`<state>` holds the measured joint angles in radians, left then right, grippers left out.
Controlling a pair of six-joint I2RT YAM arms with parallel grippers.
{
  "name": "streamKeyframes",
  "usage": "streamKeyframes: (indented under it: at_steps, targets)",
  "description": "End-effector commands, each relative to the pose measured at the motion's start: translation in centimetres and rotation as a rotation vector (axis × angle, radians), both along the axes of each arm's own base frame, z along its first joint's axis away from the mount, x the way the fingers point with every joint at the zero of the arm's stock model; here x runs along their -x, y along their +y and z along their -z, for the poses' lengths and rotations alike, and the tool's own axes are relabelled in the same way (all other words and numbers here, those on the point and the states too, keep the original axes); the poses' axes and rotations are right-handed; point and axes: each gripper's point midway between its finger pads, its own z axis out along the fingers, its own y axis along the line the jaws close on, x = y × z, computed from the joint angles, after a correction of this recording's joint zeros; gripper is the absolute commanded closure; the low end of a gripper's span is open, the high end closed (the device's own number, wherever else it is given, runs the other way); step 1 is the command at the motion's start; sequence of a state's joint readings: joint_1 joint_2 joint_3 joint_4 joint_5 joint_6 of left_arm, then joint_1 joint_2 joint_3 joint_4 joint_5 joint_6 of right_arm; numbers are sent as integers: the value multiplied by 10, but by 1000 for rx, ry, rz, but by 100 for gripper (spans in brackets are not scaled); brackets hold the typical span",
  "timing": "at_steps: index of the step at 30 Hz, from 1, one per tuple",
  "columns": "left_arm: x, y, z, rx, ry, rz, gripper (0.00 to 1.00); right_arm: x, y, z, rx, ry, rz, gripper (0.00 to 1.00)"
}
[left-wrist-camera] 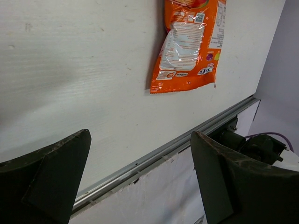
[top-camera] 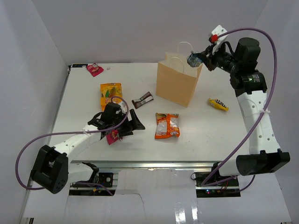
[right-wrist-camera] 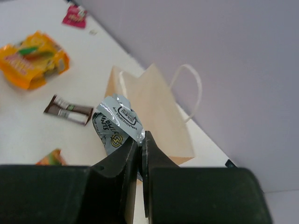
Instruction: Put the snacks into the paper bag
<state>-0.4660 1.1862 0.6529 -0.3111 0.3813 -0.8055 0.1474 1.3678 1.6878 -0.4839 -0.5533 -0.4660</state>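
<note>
The right end effector (top-camera: 202, 59) is clamped on a crumpled blue-grey foil packet (right-wrist-camera: 117, 123), with its fingers pressed together on the packet's lower edge. It holds the packet at the mouth of the upright tan kraft paper bag (top-camera: 177, 86), over the rim's two o'clock corner. The bag stands toward twelve o'clock on the white counter (top-camera: 210, 135).

The left end effector (left-wrist-camera: 140, 177) hangs low near eight o'clock, its fingers wide apart with nothing between them. A small magenta packet (top-camera: 113, 136) lies just beside it.

An orange-and-white crinkly packet (top-camera: 167, 125) lies at six o'clock of the bag. At the bag's nine o'clock are a dark brown bar (top-camera: 143, 100) and a large orange pouch (top-camera: 111, 93). A yellow packet (top-camera: 218, 104) lies at four o'clock, and a second magenta packet (top-camera: 95, 69) at the far ten o'clock corner.
</note>
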Motion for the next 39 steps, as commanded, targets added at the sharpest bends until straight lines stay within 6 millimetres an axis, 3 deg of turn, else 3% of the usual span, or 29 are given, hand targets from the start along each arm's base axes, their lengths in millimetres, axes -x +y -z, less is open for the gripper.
streamKeyframes:
  at_steps: [1, 6, 7, 12, 13, 15, 17, 20, 24, 26, 28, 29, 30, 33, 34, 35, 36, 39]
  targets:
    - [-16, -21, -12, -9, -83, 44, 2, -39, -19, -51, -237, -48, 233, 92]
    - [-24, -45, -8, -47, -97, 107, 2, -75, -34, -19, -262, 3, 370, 92]
    - [-23, -50, 0, -69, -82, 126, 2, -78, -34, -10, -254, 18, 382, 92]
    - [-35, -66, 7, -126, -100, 167, 3, -85, -25, 20, -236, 64, 343, 90]
    - [-41, -71, 2, -125, -114, 171, 4, -85, -24, 24, -232, 71, 338, 88]
    - [-43, -76, 10, -153, -101, 193, 4, -85, -22, 33, -222, 91, 335, 77]
    - [-47, -82, 13, -169, -93, 205, 5, -83, -21, 40, -214, 108, 328, 61]
    - [-46, -89, 18, -186, -89, 228, 6, -74, -21, 41, -206, 105, 314, 40]
    - [-43, -98, 36, -222, -58, 256, 7, -60, -24, 38, -206, 114, 305, 24]
    - [-46, -102, 37, -237, -60, 259, 7, -43, -24, 35, -192, 121, 237, 13]
    - [-47, -103, 48, -273, -46, 254, 7, -21, -14, 47, -175, 158, 109, 7]
    - [-52, -105, 48, -277, -45, 243, 7, -8, -17, 48, -159, 149, 84, 7]
    - [-52, -106, 55, -286, -31, 243, 7, 3, -12, 66, -151, 190, 37, 6]
    - [-59, -118, 55, -270, -26, 241, 9, 28, -13, 85, -132, 210, -3, 6]
    - [-59, -121, 62, -269, -6, 246, 11, 34, -14, 109, -128, 259, -1, 6]
    - [-60, -125, 62, -259, 1, 246, 11, 43, -16, 110, -124, 247, -3, 6]
    - [-63, -132, 58, -240, -2, 250, 13, 49, -17, 128, -126, 286, -3, 6]
    - [-66, -143, 64, -222, 25, 247, 17, 64, -20, 136, -133, 293, -7, 6]
